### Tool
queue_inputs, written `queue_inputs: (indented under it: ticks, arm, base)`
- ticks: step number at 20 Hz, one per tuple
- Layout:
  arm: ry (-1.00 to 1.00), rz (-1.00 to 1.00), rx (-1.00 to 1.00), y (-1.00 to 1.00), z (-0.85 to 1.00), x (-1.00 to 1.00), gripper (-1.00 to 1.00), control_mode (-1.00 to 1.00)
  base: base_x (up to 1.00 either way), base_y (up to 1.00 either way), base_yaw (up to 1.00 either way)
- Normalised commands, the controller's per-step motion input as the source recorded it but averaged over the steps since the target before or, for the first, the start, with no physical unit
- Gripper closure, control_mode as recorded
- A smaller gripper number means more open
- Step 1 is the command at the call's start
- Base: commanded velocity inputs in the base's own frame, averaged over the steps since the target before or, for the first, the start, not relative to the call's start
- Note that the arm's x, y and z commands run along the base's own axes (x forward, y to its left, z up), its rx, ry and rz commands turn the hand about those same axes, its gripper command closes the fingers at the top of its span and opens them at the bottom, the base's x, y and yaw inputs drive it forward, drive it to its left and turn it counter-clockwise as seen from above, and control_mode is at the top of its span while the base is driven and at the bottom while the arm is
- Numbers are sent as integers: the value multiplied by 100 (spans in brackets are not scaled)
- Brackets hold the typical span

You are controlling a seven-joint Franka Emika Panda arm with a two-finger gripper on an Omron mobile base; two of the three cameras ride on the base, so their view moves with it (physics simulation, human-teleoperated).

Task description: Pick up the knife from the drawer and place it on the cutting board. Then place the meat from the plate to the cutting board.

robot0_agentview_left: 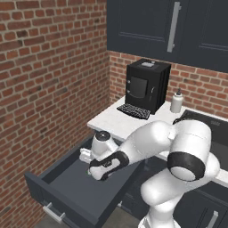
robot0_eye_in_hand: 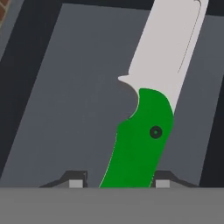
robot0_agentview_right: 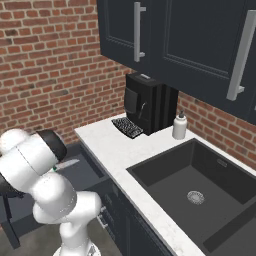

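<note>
The knife (robot0_eye_in_hand: 142, 131) is lying between the gripper (robot0_eye_in_hand: 118, 181) tips in the open drawer (robot0_agentview_left: 67, 187), jaws straddling its handle; whether they are clamping yet I cannot tell. Next, probably: closing and lifting.

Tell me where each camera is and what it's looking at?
Left base view: behind the arm, left side, looking down at the open drawer; the arm reaches into it.
Right base view: behind, right side, facing the counter and sink; arm at lower left.
Hand view: on the hand, looking at the knife between the end effector tips.
Both base views share the coffee machine.
</note>
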Motion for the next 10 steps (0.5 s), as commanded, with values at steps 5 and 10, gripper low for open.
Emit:
queue_inputs:
  ticks: [5,10]
  arm:
    - [-1,-11,0,13,97,5,100,-100]
    - [1,-6,0,8,99,0,100,-100]
  base:
    - [0,0,0]
    - [0,0,0]
